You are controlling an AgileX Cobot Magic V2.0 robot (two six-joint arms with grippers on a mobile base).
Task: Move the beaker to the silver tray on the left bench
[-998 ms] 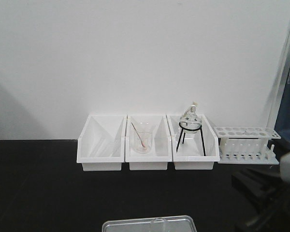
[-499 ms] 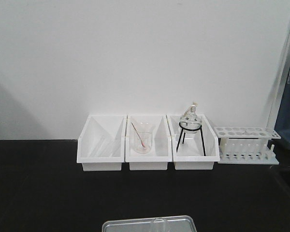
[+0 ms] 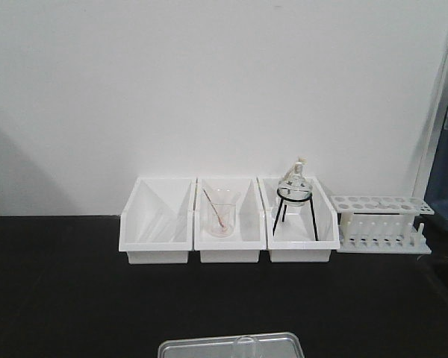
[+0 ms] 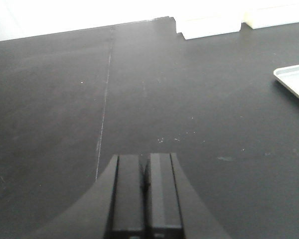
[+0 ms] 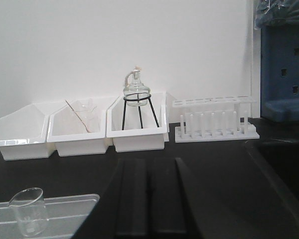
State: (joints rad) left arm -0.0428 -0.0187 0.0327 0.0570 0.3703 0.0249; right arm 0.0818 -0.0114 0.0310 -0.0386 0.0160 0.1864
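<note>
Beaker (image 5: 29, 210) stands on silver tray (image 5: 70, 214) at 7 o'clock of clenched right hand (image 5: 150, 199); left hand (image 4: 145, 191) also clenched empty; a low sweep risks toppling it.

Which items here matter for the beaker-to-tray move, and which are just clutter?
Job: beaker, standing in the silver tray on the left bench.

Lying about: three white bins, beaker with rod, flask on tripod, test tube rack.

Clear glass beaker (image 5: 29, 211), dull grey metal silver tray (image 5: 65, 215), matte black left bench (image 4: 189, 99), white plastic bins (image 3: 228, 220).
</note>
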